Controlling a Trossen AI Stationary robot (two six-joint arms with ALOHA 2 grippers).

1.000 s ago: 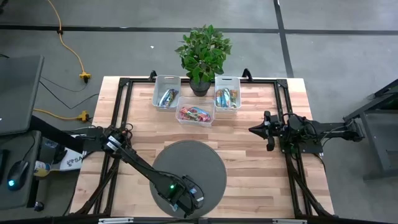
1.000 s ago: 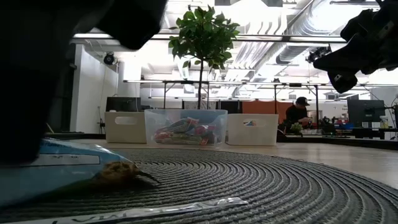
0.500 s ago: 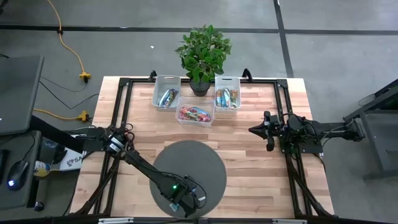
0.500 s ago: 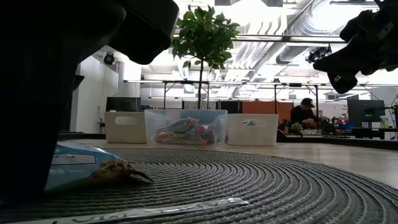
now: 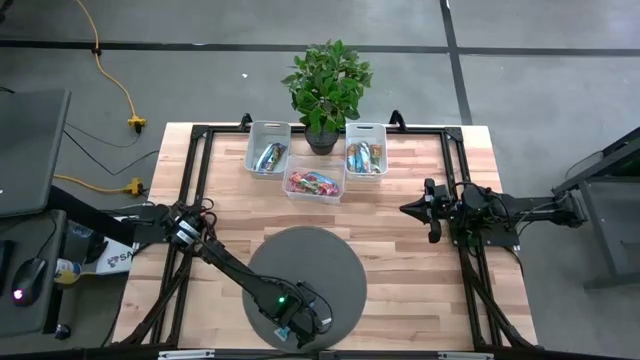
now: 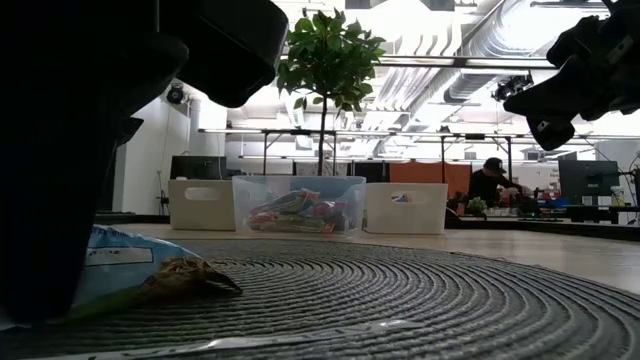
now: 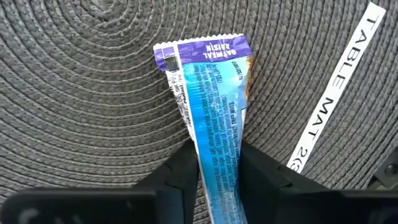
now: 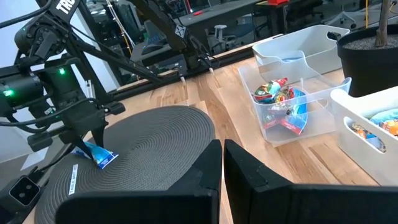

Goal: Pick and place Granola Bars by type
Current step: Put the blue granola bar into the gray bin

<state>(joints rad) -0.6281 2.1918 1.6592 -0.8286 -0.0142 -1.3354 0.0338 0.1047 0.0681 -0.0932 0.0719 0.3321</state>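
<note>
Granola bar point(image 7: 216, 112), light blue with a purple end, lies on the round grey mat point(image 5: 335, 260) near its front edge. Since a second ago the left gripper point(image 7: 214, 165) has closed from wide onto it, pinching the wrapper. Right gripper point(image 5: 432, 210), shut, waits apart.

1. The round grey woven mat point(image 5: 305, 288) lies on the wooden table point(image 5: 400, 230), at its near middle.
2. A blue-wrapped granola bar point(image 7: 214, 106) lies on the mat's near edge, between the left gripper point(image 5: 300, 325) jaws.
3. Beside it lies a white strip label point(image 7: 336, 87).
4. Three plastic bins point(image 5: 313, 185) sit at the far edge, before a potted plant point(image 5: 325, 85).
5. The right gripper point(image 5: 432, 210) hangs at the table's right side.
</note>
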